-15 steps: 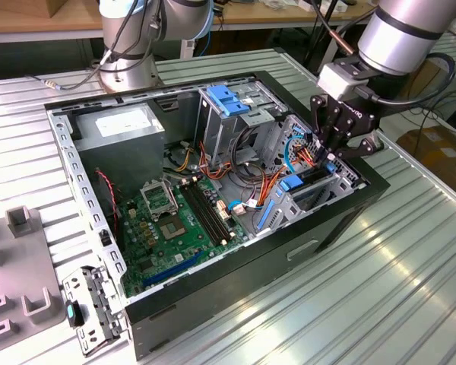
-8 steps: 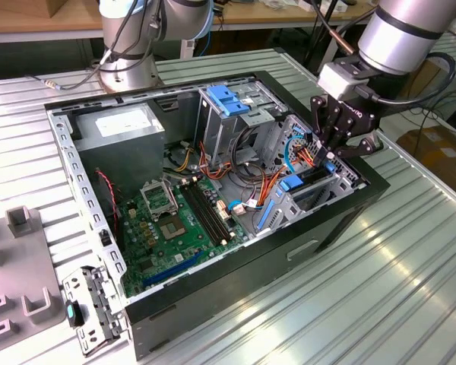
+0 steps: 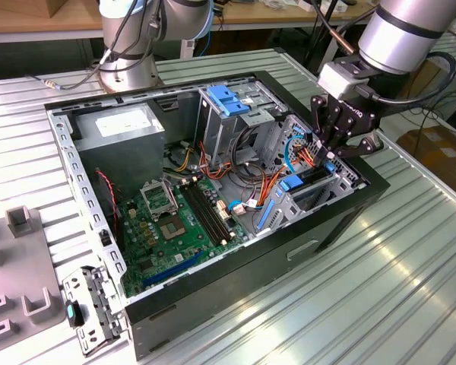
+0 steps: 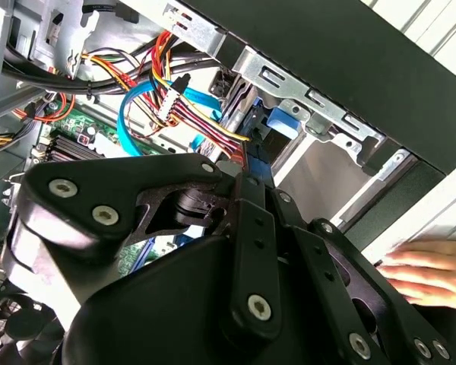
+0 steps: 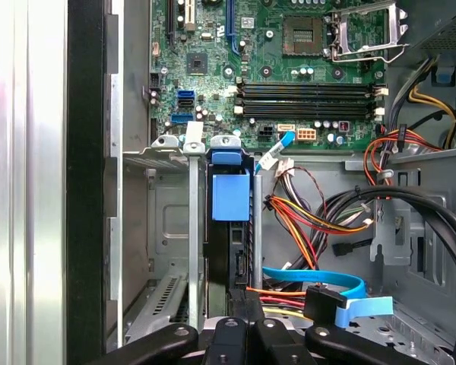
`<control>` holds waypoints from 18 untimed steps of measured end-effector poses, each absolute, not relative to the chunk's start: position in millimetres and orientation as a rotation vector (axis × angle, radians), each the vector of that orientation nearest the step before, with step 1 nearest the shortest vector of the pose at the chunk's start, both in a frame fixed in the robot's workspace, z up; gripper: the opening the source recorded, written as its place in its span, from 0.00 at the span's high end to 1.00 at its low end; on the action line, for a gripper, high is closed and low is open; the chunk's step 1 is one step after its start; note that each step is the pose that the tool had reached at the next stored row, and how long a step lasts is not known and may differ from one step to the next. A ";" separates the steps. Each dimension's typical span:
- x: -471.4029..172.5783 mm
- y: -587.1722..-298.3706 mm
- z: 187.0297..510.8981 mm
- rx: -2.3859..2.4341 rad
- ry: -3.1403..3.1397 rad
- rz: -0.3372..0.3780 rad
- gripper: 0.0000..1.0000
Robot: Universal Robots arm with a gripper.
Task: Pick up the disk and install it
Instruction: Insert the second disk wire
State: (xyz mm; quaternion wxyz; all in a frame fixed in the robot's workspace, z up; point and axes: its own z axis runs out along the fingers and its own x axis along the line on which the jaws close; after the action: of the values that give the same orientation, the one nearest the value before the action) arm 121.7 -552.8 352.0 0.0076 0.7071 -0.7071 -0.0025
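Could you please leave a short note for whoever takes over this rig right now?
Gripper: low over the drive cage, at the exterior view's right end of the open computer case. It is shut.
Disk: standing on edge in a cage slot, blue rail showing, directly in line with the gripper in the first wrist view.
Done: the disk is picked up and is in the slot.
Left: I cannot tell whether it is fully seated.
Note: a person's hand rests just outside the case near the gripper.
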 end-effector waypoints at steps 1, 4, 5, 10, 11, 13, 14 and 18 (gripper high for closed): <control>121.3 -552.8 352.1 2.210 -2.211 -0.008 0.89; 119.2 -552.8 352.1 2.210 -2.211 -0.008 0.89; 118.6 -552.8 352.1 2.210 -2.211 -0.008 0.89; 105.1 -552.8 351.7 2.211 -2.211 -0.008 0.89; 102.8 -552.8 351.6 2.210 -2.211 -0.008 0.89; 93.2 -552.8 351.2 2.211 -2.211 -0.008 0.89; 92.1 -552.9 351.2 2.210 -2.211 -0.008 0.89; 91.6 -552.8 358.8 2.211 -2.211 -0.008 0.89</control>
State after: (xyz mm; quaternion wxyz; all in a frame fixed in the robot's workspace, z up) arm 91.6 -552.8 358.8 0.0077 0.7071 -0.7071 -0.0025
